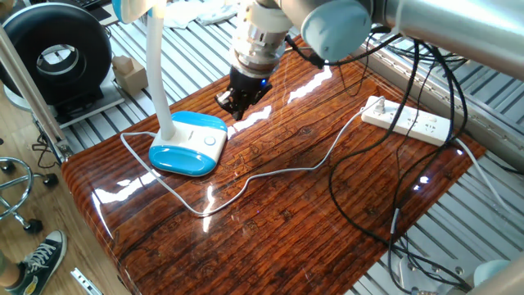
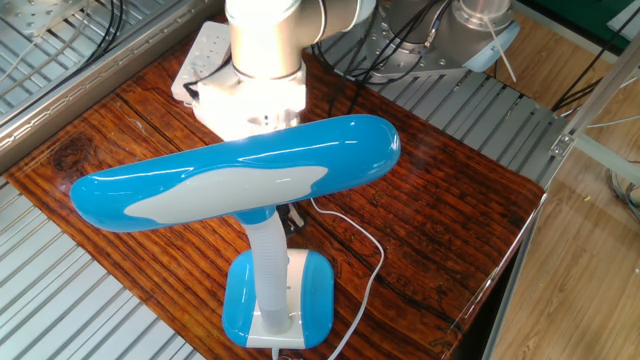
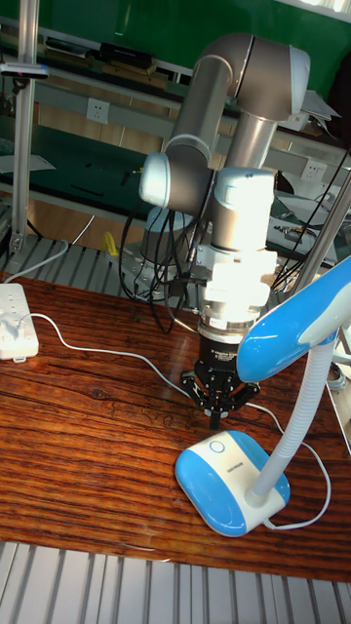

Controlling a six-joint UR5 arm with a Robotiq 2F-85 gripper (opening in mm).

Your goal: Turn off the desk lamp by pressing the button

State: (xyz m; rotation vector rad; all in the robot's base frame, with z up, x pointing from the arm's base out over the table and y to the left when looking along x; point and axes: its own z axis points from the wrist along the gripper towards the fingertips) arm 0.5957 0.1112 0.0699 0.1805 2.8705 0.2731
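Approach step in progress: black three-finger hand (image 3: pixel 215 414) hovering just behind light-blue-based white-necked desk lamp (image 1: pixel 187 143) on glossy wooden counter (image 1: pixel 327 205); finger state indiscernible. Next: shifting over small round white button (image 3: pixel 216 448), descending.

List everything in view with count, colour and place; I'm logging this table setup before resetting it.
desk lamp: one, light-blue base and head, white neck, on the table's left part
button: one, white, on the lamp base's panel
lamp cord: one, thin white, running across the table to the power strip
power strip: one, white, far right of the table
table: one, glossy dark wood
black cables: several, right side
gripper: one, black, above the table just beyond the lamp base
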